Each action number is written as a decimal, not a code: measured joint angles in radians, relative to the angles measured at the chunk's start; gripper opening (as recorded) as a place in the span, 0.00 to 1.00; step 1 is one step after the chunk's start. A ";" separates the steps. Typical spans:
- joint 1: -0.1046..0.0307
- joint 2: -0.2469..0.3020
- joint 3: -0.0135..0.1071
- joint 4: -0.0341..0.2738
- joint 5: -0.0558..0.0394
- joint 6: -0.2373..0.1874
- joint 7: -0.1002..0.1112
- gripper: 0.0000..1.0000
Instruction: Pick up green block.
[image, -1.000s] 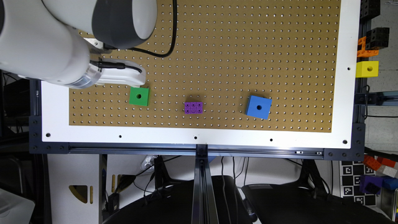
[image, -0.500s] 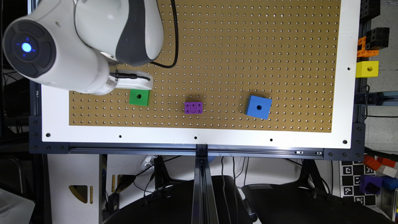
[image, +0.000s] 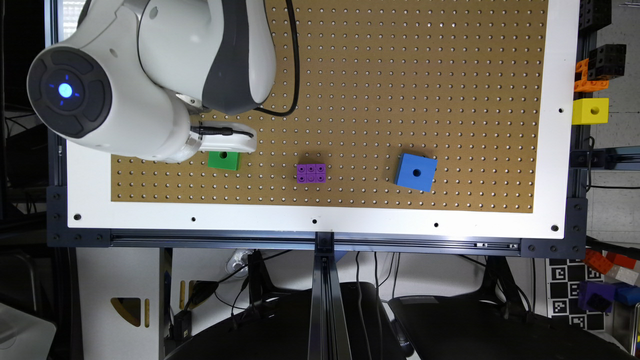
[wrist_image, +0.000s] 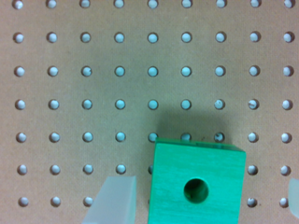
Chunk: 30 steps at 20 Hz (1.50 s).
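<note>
The green block (image: 224, 161) lies on the brown pegboard (image: 400, 75) toward the exterior view's left, its round dark hole facing up. Its far part is covered by the white gripper (image: 228, 141), which hangs right over it. In the wrist view the green block (wrist_image: 196, 184) sits between the two pale fingers (wrist_image: 113, 201), close to one and farther from the other at the frame's edge. The gripper (wrist_image: 203, 200) is open and touches nothing that I can see.
A small purple studded brick (image: 311, 173) and a blue cube (image: 416, 172) with a hole lie on the same board, further to the exterior view's right. A yellow block (image: 590, 110) and black and orange pieces sit off the board's right edge. The big white arm looms over the board's left.
The arm has swung round and come in over the green block, so the white gripper now covers the block's far edge. The blocks have not moved.
</note>
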 joint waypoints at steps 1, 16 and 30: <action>0.000 0.009 0.000 0.002 0.0000 0.003 0.000 1.00; 0.000 0.151 0.001 0.060 -0.0002 0.084 0.000 1.00; -0.001 0.171 0.011 0.097 -0.0001 0.073 0.002 0.00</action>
